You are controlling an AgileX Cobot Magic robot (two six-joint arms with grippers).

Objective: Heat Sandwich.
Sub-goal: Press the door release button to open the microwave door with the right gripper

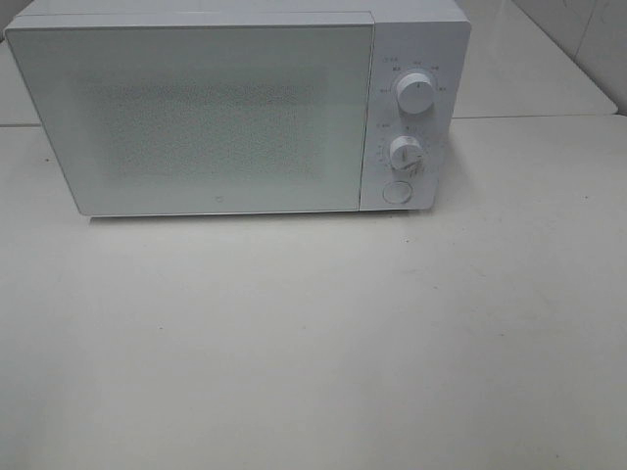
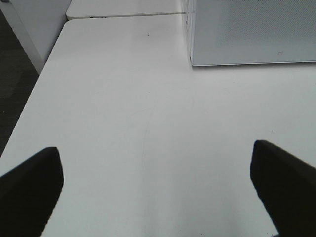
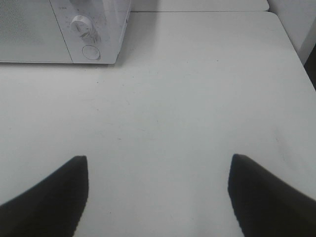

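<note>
Exterior high: microwave (image 1: 196,113) at 12 o'clock on table (image 1: 313,343), door shut. Sandwich out of sight, maybe inside. Left gripper (image 2: 155,163) and right gripper (image 3: 158,160) spread wide, empty. Probably heating or start; next likely pressing button (image 1: 396,192) at 4 o'clock of front.

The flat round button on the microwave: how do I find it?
Find the white microwave on the table. Its control panel is right of the door, and the button sits lowest there. Unlike the two knobs above, it is flat.
</note>
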